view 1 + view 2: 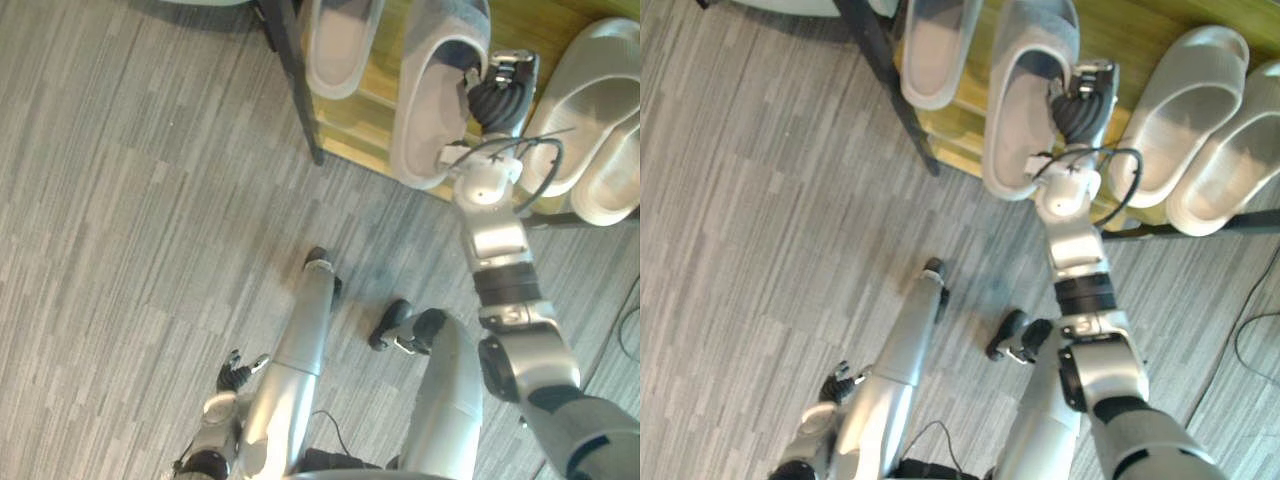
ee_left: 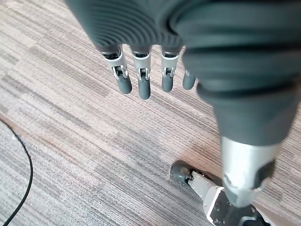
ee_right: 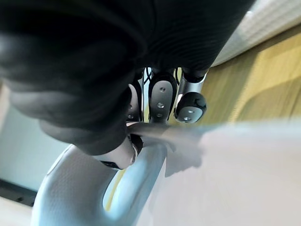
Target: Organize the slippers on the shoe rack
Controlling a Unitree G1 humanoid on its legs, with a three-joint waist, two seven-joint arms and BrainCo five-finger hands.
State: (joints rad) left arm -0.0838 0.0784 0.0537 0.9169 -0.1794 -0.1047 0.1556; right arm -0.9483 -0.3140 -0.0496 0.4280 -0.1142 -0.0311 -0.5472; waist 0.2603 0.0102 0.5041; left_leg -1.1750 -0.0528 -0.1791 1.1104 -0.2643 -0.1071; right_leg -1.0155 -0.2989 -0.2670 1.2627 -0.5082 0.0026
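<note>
A grey slipper (image 1: 428, 115) lies on the wooden shoe rack (image 1: 352, 128), its heel hanging over the front edge. My right hand (image 1: 497, 92) is at its right side, fingers curled over the rim and thumb pinching it, as the right wrist view shows at the fingers (image 3: 161, 98) and slipper (image 3: 235, 179). A second grey slipper (image 1: 341, 42) lies just to its left. Two white slippers (image 1: 588, 98) rest side by side at the right of the shelf. My left hand (image 1: 236, 377) hangs low over the carpet, its fingers (image 2: 143, 81) straight and holding nothing.
The rack's black leg (image 1: 294, 78) runs down to the grey carpet (image 1: 130, 220) left of the slippers. A black rail (image 1: 585, 222) crosses under the white pair. Open floor lies in front of the rack.
</note>
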